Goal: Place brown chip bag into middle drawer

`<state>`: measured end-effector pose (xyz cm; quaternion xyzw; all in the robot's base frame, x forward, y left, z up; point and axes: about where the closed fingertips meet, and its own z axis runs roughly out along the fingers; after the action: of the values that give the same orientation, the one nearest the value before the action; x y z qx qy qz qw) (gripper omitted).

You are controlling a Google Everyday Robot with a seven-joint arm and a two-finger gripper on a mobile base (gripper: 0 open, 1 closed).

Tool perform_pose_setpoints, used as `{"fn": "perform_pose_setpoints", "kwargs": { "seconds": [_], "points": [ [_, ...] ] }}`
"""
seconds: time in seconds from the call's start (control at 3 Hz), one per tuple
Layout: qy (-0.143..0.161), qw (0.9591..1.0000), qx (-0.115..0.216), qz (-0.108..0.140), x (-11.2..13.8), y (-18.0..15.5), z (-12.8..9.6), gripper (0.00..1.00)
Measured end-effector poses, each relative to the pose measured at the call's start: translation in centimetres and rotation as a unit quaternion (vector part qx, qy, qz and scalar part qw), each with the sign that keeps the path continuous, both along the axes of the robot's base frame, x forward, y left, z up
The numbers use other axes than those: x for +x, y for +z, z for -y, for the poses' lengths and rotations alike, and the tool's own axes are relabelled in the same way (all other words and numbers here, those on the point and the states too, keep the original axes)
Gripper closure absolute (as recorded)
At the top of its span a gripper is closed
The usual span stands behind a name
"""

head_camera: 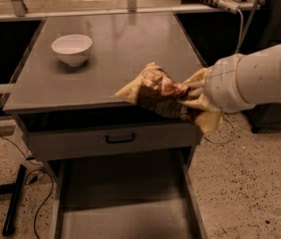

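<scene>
The brown chip bag (155,91) is crinkly dark brown with pale yellow ends. It hangs in the air over the front right edge of the countertop (125,49). My gripper (191,96) comes in from the right on a white arm and is shut on the bag's right end. The middle drawer (125,218) is pulled out at the bottom of the view, below and a little left of the bag. Its grey floor is bare.
A white bowl (71,48) stands at the countertop's back left. A shut grey drawer front with a black handle (119,139) sits just under the countertop. Cables and a black stand leg (13,203) lie on the floor at the left.
</scene>
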<state>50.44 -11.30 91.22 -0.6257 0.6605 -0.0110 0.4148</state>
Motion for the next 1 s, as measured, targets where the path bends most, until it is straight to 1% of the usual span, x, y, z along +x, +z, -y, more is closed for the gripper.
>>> {"fn": "perform_pose_setpoints", "kwargs": {
  "seconds": [0.33,0.67,1.0],
  "points": [
    [0.002,0.9998,-0.011,-0.018,-3.4,-5.0,1.0,1.0],
    [0.018,0.9986,-0.013,-0.047,-5.6,-11.1,1.2,1.0],
    [0.018,0.9986,-0.013,-0.047,-5.6,-11.1,1.2,1.0]
  ]
}}
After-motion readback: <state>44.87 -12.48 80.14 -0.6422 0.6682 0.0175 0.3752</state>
